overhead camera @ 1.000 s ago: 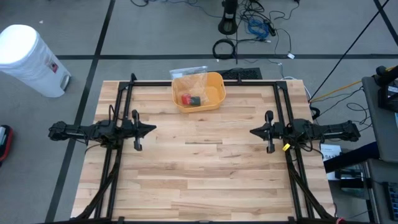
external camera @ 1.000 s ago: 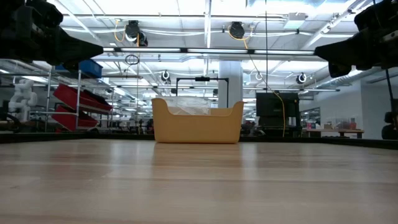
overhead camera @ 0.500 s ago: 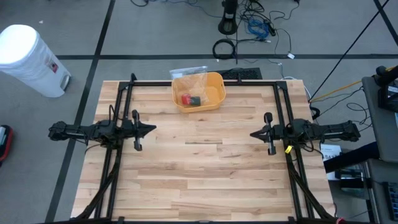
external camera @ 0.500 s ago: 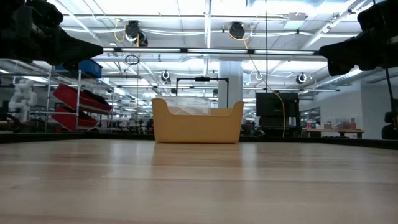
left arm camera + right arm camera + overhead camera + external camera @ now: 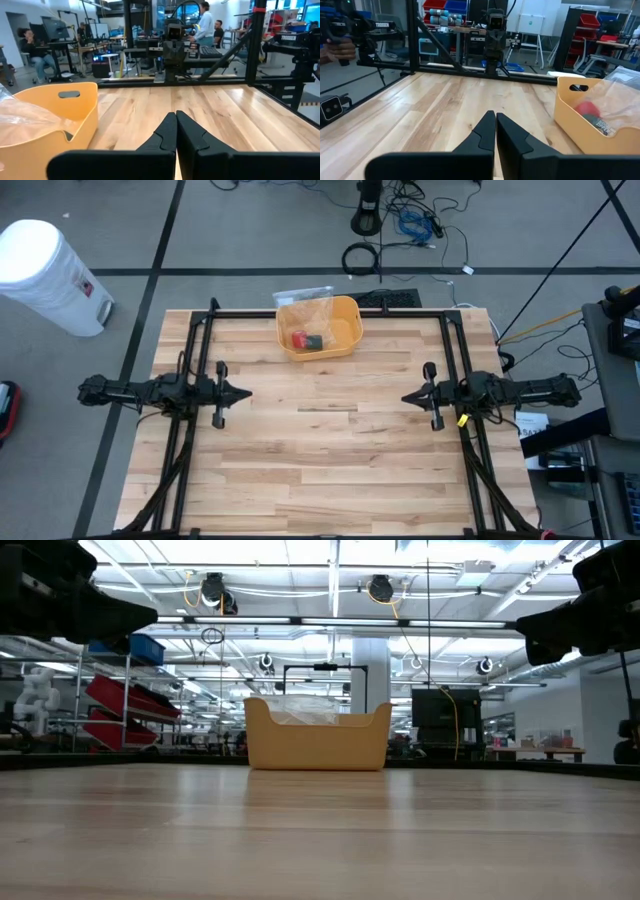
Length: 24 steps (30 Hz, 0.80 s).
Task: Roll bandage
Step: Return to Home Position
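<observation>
I read the left pincer (image 5: 243,392) fully closed, fingers pressed together, gripping nothing, above the left side of the worktop (image 5: 320,470). The right pincer (image 5: 407,395) at the right side is likewise closed and empty. The red bandage (image 5: 299,338) lies inside the transparent zip bag (image 5: 308,308), in the yellow bin (image 5: 350,322) at the far edge. White lettering on a dark unit (image 5: 385,24) beyond the worktop reads TROSSEN. The print on the bag's dark label (image 5: 600,124) is partly legible, showing the word ZIPPER.

The left arm (image 5: 140,391) and right arm (image 5: 520,390) lie stretched level from opposite sides, pointing at each other and well apart, the left hand (image 5: 244,392) and right hand (image 5: 406,396) both empty, fingers closed tip to tip, neither in contact with anything.
</observation>
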Each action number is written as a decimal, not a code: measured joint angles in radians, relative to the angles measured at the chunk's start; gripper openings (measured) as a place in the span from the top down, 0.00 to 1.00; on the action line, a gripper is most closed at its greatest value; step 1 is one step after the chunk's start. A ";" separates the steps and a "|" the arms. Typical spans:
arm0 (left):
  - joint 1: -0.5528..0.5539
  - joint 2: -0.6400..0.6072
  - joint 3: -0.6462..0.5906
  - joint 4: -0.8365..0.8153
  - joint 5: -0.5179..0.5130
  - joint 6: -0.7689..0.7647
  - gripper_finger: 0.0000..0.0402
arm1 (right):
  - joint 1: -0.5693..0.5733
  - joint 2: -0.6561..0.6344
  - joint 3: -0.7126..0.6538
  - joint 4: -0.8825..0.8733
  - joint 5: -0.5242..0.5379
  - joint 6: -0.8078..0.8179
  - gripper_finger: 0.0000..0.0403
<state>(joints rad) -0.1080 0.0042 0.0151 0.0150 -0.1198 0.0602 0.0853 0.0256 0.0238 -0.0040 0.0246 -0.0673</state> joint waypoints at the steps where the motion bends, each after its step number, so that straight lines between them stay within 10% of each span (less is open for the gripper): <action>1: 0.000 0.000 0.000 0.000 0.001 0.003 1.00 | 0.000 0.002 0.000 0.000 0.000 0.000 1.00; 24: 0.002 0.019 -0.004 0.038 -0.011 0.029 1.00 | 0.000 0.002 0.000 0.000 0.000 0.000 1.00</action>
<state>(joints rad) -0.1062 0.0232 0.0113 0.0528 -0.1307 0.0887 0.0853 0.0273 0.0238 -0.0044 0.0242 -0.0673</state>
